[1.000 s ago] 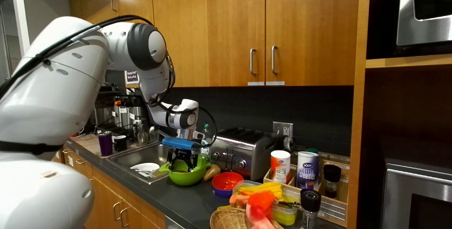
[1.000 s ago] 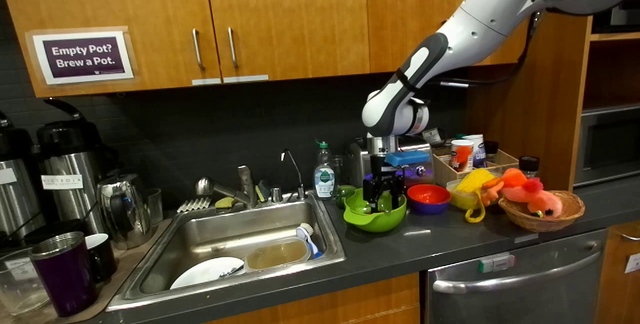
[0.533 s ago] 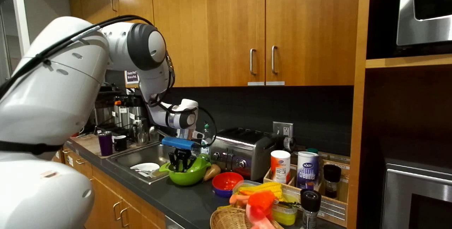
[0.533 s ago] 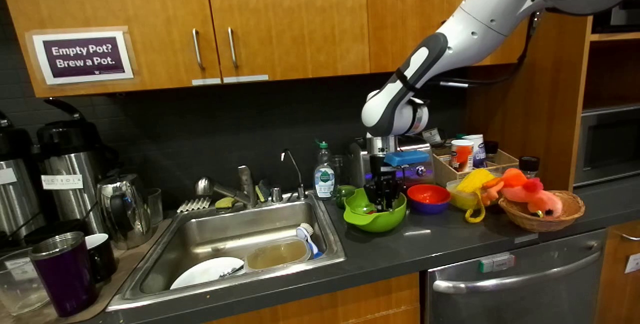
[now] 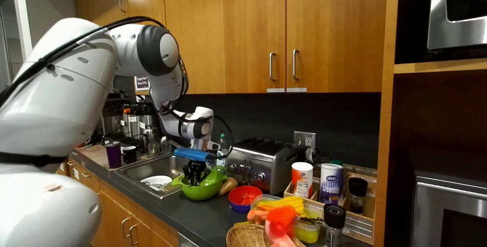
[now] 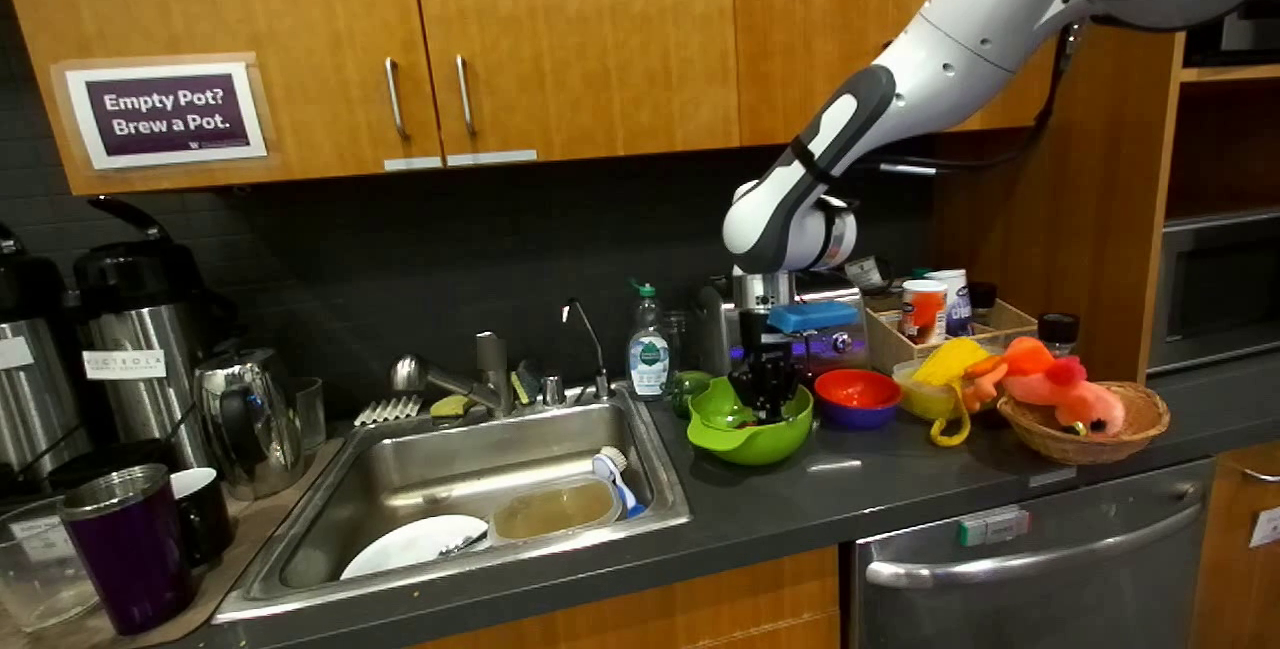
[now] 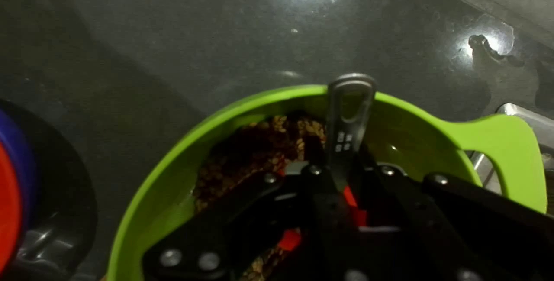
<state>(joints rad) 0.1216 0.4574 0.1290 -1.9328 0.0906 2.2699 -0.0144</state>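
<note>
A lime-green bowl (image 5: 201, 193) stands on the counter beside the sink, and my gripper (image 6: 768, 416) reaches straight down into it. In the wrist view the bowl's rim (image 7: 277, 95) encircles brown grains (image 7: 279, 124) and some red pieces (image 7: 290, 239). A metal handle (image 7: 345, 140), slotted and printed like a measuring cup's, leans over the far rim. Its lower part passes between my gripper's (image 7: 344, 164) fingers, which are drawn close against it from both sides. Whatever the handle joins to is hidden below the fingers. The same pose shows in an exterior view, gripper (image 5: 195, 183) over the bowl.
A red bowl (image 6: 858, 387) nested in a blue one stands next to the green bowl. The toaster (image 5: 251, 167) is behind, the steel sink (image 6: 660, 489) alongside. A green vegetable (image 6: 690, 384) touches or nearly touches the bowl. Farther along is a wicker basket (image 6: 1050, 441) with a plush toy.
My gripper's fingers have come together from wide apart, narrowing onto the handle inside the bowl. The arm and the green bowl have hardly moved.
</note>
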